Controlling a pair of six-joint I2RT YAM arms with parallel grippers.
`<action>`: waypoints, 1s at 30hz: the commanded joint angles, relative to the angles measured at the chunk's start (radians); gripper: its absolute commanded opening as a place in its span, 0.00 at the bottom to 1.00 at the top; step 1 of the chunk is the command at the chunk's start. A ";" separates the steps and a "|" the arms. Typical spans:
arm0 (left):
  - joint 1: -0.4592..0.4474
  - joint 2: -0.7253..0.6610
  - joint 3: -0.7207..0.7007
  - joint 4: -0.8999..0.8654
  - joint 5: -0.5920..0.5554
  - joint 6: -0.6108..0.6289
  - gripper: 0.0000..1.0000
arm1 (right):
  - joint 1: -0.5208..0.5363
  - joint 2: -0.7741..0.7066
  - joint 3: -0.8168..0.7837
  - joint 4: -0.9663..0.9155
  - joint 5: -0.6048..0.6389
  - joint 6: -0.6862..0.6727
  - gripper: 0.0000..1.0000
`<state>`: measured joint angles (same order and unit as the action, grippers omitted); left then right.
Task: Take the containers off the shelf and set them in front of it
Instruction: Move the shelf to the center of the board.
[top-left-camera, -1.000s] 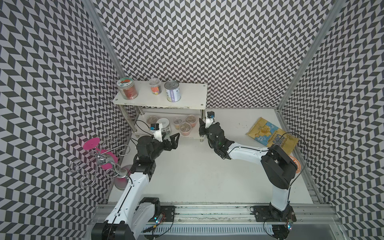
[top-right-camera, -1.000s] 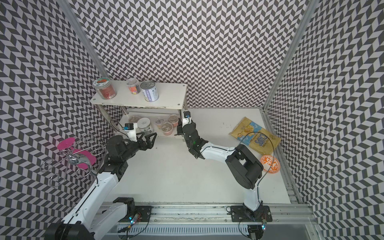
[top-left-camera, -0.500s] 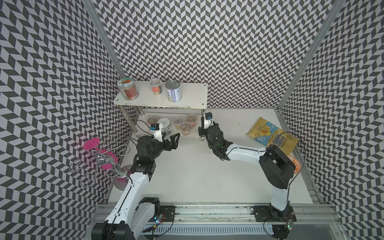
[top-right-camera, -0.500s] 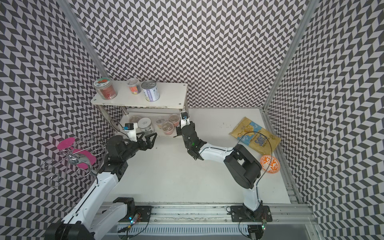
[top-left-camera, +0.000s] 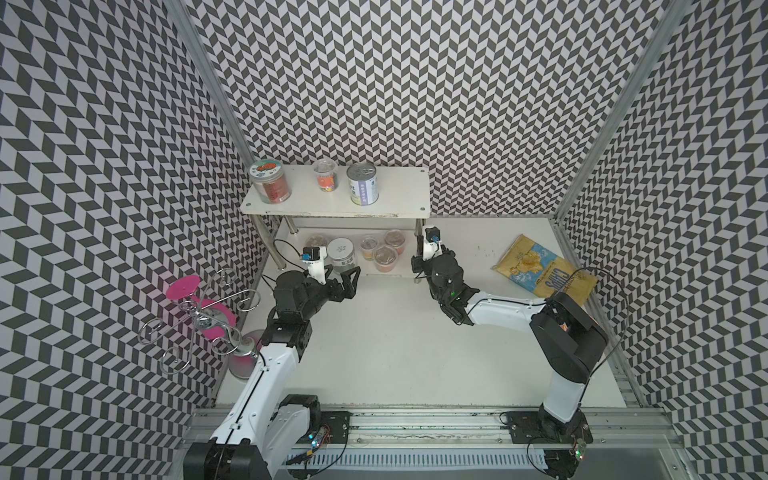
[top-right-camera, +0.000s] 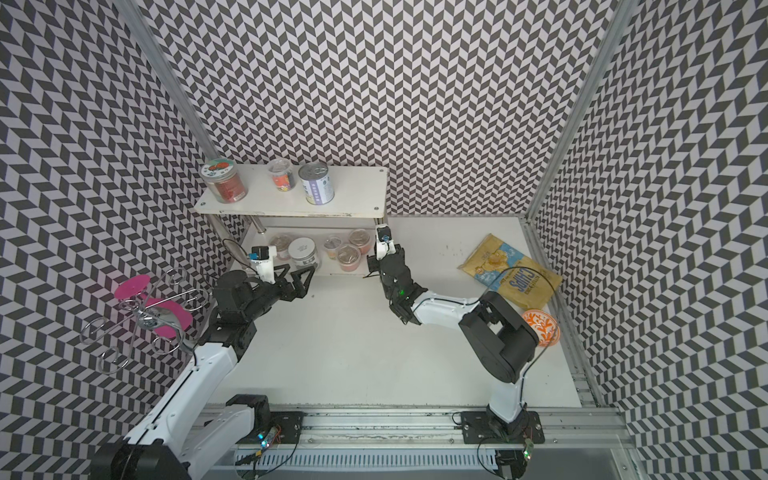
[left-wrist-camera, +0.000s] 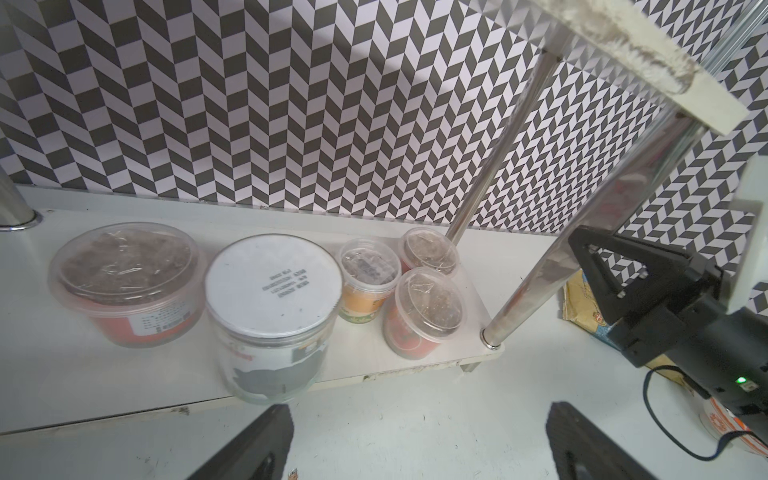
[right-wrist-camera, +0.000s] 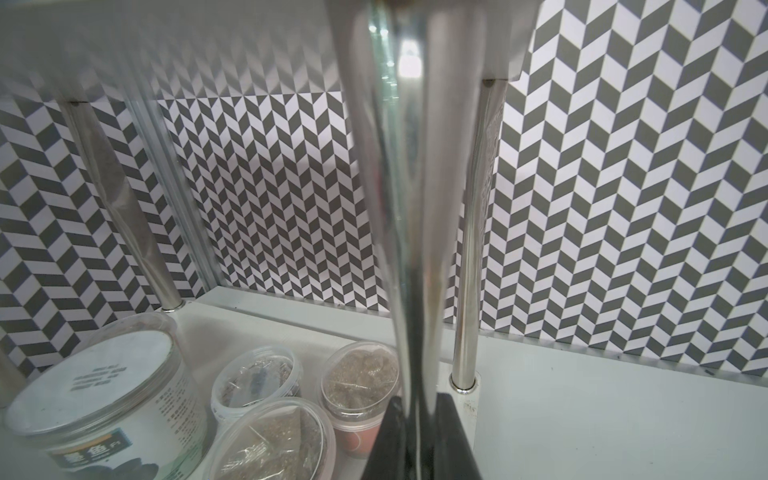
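Note:
The white two-tier shelf (top-left-camera: 399, 199) stands at the back. Its top board carries a red-filled jar (top-left-camera: 270, 183), a small cup (top-left-camera: 325, 175) and a tin can (top-left-camera: 363, 183). On the lower board sit a white-lidded clear jar (top-left-camera: 341, 251) and several film-topped cups (top-left-camera: 385, 257). My left gripper (top-left-camera: 341, 277) hangs open just in front of that jar (left-wrist-camera: 272, 286), with nothing between its fingers. My right gripper (right-wrist-camera: 419, 432) is shut on the shelf's front right chrome leg (right-wrist-camera: 411, 208), beside the nearest cup (right-wrist-camera: 361, 374).
A yellow-blue chips bag (top-left-camera: 540, 274) lies at the right of the table. An orange-patterned bowl (top-right-camera: 540, 328) sits behind my right arm's elbow. A chrome wire stand with pink discs (top-left-camera: 199, 299) stands at the left wall.
My right gripper has closed on the shelf's front right leg and moved to the right, pulling the shelf along. The left arm has stayed still and open.

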<state>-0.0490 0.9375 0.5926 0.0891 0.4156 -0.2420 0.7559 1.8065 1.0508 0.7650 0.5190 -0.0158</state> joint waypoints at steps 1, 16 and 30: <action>0.001 0.005 0.023 0.020 0.014 0.017 1.00 | -0.060 -0.079 -0.051 0.098 0.102 -0.021 0.08; 0.014 0.059 0.093 -0.010 -0.082 0.092 0.99 | -0.189 -0.307 -0.294 0.122 0.074 -0.047 0.08; 0.159 0.252 0.179 0.068 -0.072 0.272 0.90 | -0.309 -0.492 -0.462 0.115 -0.027 -0.084 0.08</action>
<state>0.0811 1.1465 0.7238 0.1066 0.3054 -0.0238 0.4915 1.3762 0.5961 0.7910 0.4313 -0.0532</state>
